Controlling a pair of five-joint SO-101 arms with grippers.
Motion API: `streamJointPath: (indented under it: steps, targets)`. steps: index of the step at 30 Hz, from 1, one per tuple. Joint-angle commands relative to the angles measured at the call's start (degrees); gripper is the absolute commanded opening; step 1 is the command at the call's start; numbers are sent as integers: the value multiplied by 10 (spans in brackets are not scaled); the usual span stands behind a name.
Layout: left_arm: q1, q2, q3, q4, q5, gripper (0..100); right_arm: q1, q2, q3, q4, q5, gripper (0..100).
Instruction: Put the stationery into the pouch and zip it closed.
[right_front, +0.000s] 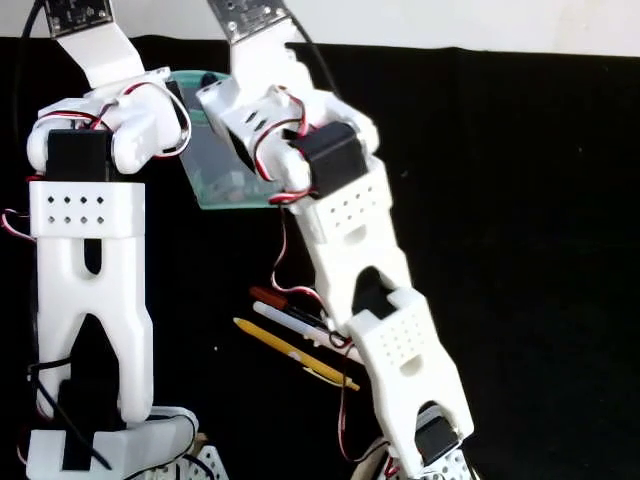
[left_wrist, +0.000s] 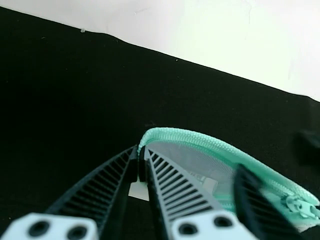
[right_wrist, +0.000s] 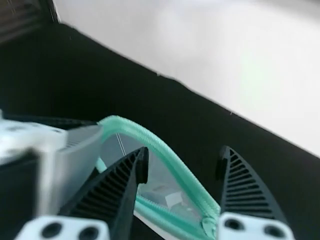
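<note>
The pouch (left_wrist: 200, 156) is mesh cloth, the table cover (left_wrist: 75, 90) matt.

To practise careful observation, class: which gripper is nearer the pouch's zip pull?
Right. The right gripper stands open around the pouch, beside its zip pull; the left gripper pinches its far end.

On my feed the table (right_front: 530, 200) is covered in a black cloth right up to its far edge. Beyond that edge I see a plain white surface (right_front: 450, 22), brightly and evenly lit; wall or floor, I cannot tell.
</note>
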Motion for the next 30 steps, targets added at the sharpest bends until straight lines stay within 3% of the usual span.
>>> streamJointPath:
  steps: [1,11,17,28,30]
  targets:
    - [0,25,5,0,-4,6,9,-65,-50,22,-1,216]
    - [2,25,7,0,-4,6,32,-123,-50,142,0,216]
    - [2,25,7,0,-4,6,57,-124,-29,144,0,216]
    - [2,25,7,0,-4,6,55,-243,294,143,3,216]
    - [2,25,7,0,-4,6,55,-272,368,143,32,216]
